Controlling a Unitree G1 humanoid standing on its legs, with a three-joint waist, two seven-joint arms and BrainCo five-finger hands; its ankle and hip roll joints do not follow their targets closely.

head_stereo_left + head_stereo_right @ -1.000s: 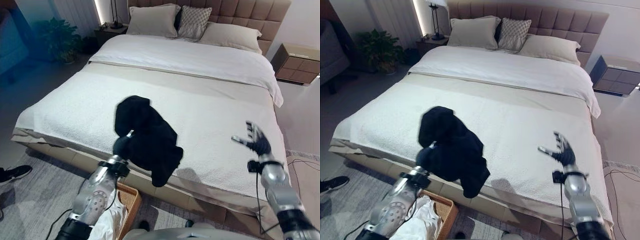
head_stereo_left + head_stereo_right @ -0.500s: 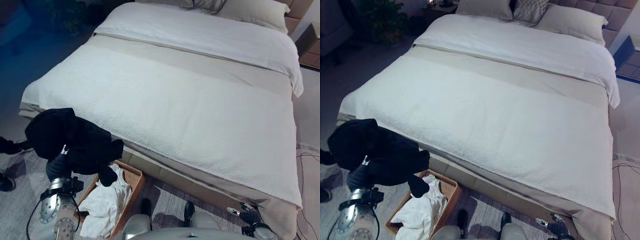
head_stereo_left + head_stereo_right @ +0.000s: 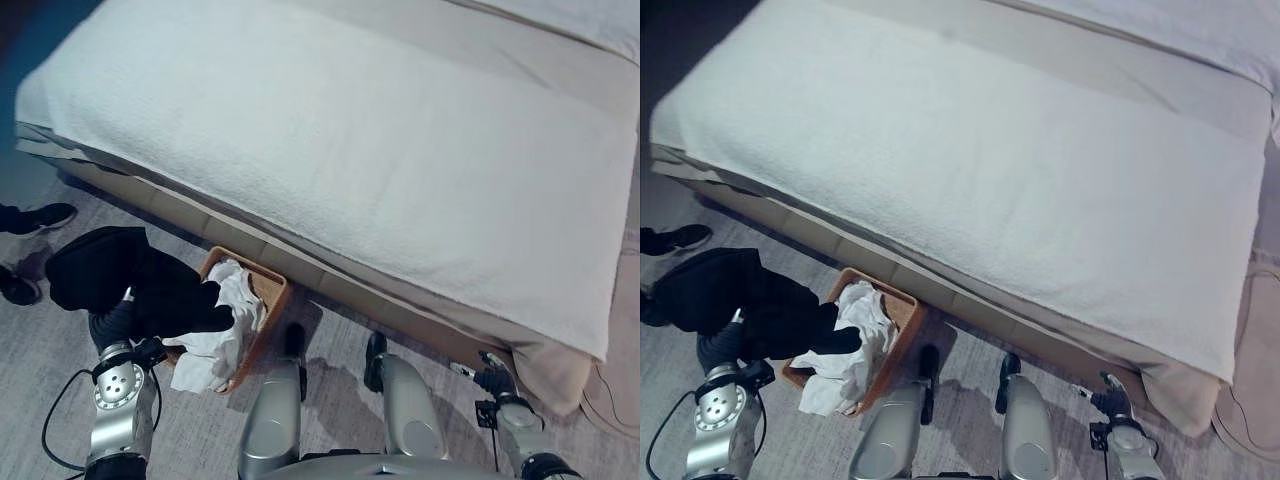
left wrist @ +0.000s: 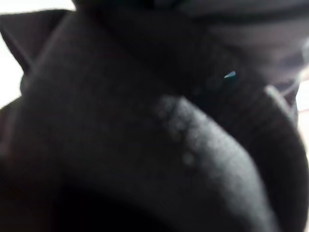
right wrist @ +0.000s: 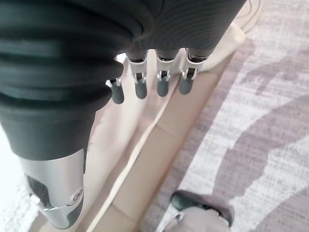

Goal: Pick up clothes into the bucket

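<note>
One black garment [image 3: 130, 285] hung over my left hand [image 3: 105, 328], draping onto the basket [image 3: 268, 295] of white clothes [image 3: 222, 320] by the bed [image 3: 330, 140]; I couldn't tell that hand's grip. My right hand [image 5: 159, 82] hung low, relaxed, holding nothing.

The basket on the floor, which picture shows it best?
The left eye view: the basket sits by the bed, holding white clothes. The right eye view shows likewise; the left wrist view shows the black garment instead.
</note>
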